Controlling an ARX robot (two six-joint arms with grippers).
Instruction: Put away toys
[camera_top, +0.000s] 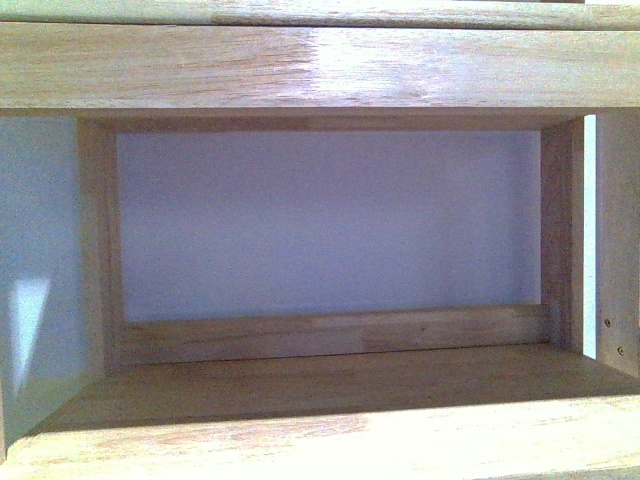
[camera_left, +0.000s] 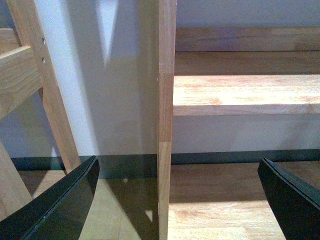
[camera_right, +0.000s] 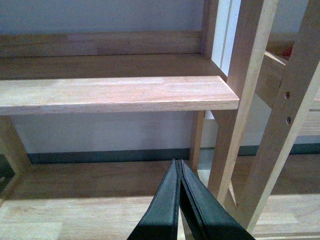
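Note:
The orange-yellow plush toy is out of view in every frame. My left gripper (camera_left: 177, 172) is open and empty; its black fingers (camera_left: 60, 205) stand wide apart on either side of a wooden shelf upright (camera_left: 166, 120). My right gripper (camera_right: 179, 167) is shut with nothing between its black fingers, pointing at the lower part of the wooden shelf unit. Neither arm shows in the front view, which looks into a bare wooden shelf compartment (camera_top: 330, 385).
The front view shows a shelf board (camera_top: 300, 65) above and a white wall behind. In the right wrist view a shelf board (camera_right: 115, 95) and slanted wooden uprights (camera_right: 280, 120) stand close by. In the left wrist view a shelf board (camera_left: 245, 95) and side frame (camera_left: 45, 85) show.

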